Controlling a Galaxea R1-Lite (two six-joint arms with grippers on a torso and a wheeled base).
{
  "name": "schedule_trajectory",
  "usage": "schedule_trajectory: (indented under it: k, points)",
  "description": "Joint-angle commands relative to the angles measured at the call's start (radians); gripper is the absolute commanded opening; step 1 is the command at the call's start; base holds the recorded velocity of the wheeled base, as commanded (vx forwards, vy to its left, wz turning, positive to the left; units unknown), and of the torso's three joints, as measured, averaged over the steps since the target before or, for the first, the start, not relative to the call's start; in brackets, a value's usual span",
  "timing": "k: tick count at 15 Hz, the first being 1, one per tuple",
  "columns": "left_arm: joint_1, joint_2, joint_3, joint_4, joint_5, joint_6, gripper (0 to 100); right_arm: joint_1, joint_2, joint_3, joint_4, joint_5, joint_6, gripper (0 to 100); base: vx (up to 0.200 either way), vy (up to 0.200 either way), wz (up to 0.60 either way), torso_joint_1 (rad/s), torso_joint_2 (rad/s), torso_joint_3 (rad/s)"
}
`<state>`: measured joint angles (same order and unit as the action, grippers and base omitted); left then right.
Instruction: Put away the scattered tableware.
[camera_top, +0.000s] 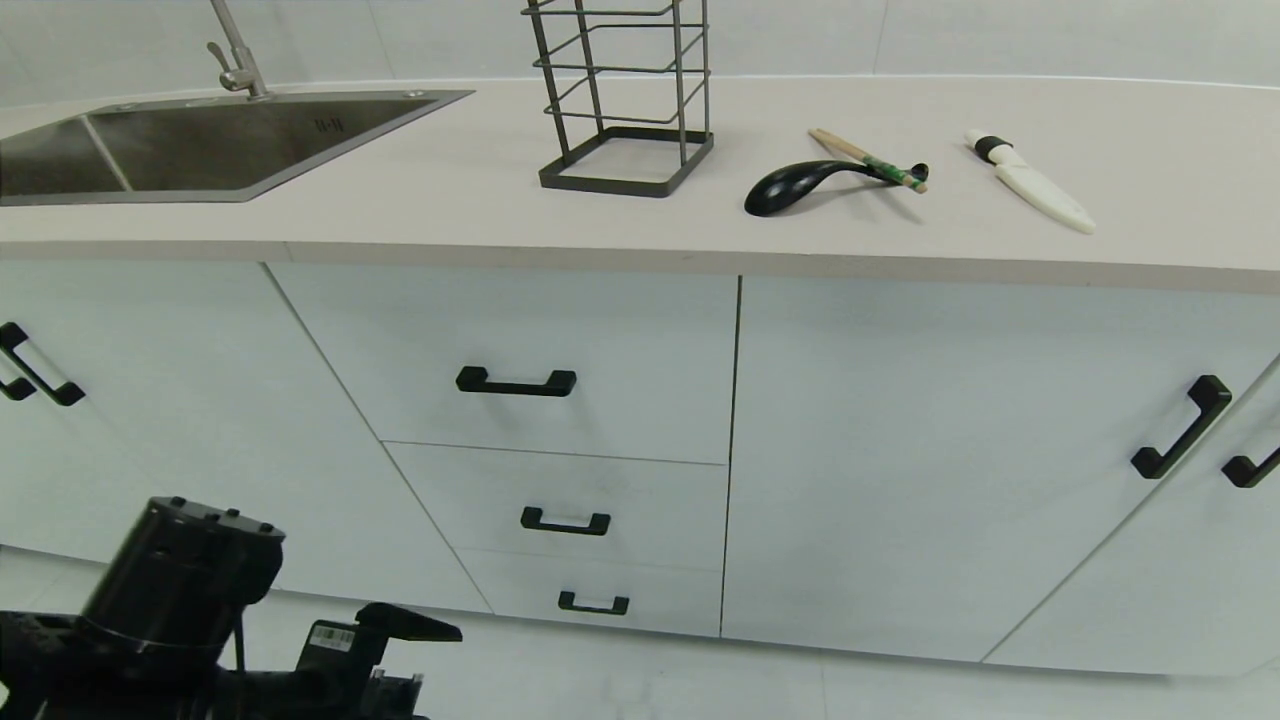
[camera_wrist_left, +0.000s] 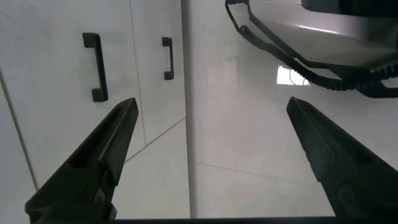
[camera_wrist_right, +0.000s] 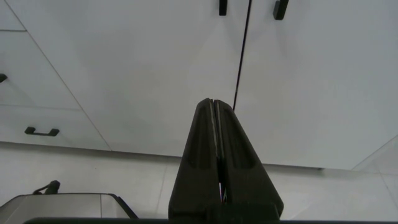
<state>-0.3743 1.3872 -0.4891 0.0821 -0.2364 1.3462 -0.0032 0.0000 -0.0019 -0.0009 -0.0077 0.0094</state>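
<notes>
On the pale countertop (camera_top: 400, 210) lie a black spoon (camera_top: 790, 187), a pair of wooden chopsticks (camera_top: 865, 158) resting across the spoon's handle, and a white knife (camera_top: 1030, 183) with a black band, farther right. A dark wire rack (camera_top: 625, 100) stands to their left. My left arm (camera_top: 180, 580) hangs low in front of the cabinets, far below the counter. Its gripper (camera_wrist_left: 211, 112) is open, with nothing between the fingers (camera_wrist_left: 99, 155), and faces the floor and cabinet doors. My right gripper (camera_wrist_right: 214, 102) is shut on nothing and points at the lower cabinet fronts.
A steel sink (camera_top: 250, 130) with a tap (camera_top: 235, 55) is set into the counter at the far left. Below the counter are three drawers with black handles (camera_top: 516, 382) and doors with bar handles (camera_top: 1180, 427). A tiled wall backs the counter.
</notes>
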Motion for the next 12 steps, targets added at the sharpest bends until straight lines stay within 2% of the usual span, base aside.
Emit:
schedule_trajectory:
  k: [1,4,9,12]
  points:
    - [0.000,0.081,-0.006,-0.028,0.008,-0.005,100,0.000,0.000,0.000,-0.001,0.000,0.001,0,0.000,0.000,0.00,0.000,0.00,0.000]
    - [-0.003,0.168,-0.062,-0.114,0.020,-0.016,100,0.000,0.000,0.000,-0.001,0.000,0.001,0,0.000,0.000,0.00,0.000,0.00,0.000]
    - [-0.012,0.288,-0.128,-0.163,0.042,-0.025,100,0.000,0.000,0.000,-0.001,0.000,0.001,0,0.000,0.000,0.00,0.000,0.00,0.000]
    - [-0.020,0.389,-0.132,-0.260,0.054,-0.025,100,0.000,0.000,0.000,-0.001,0.000,0.001,0,0.000,0.000,0.00,0.000,0.00,0.000]
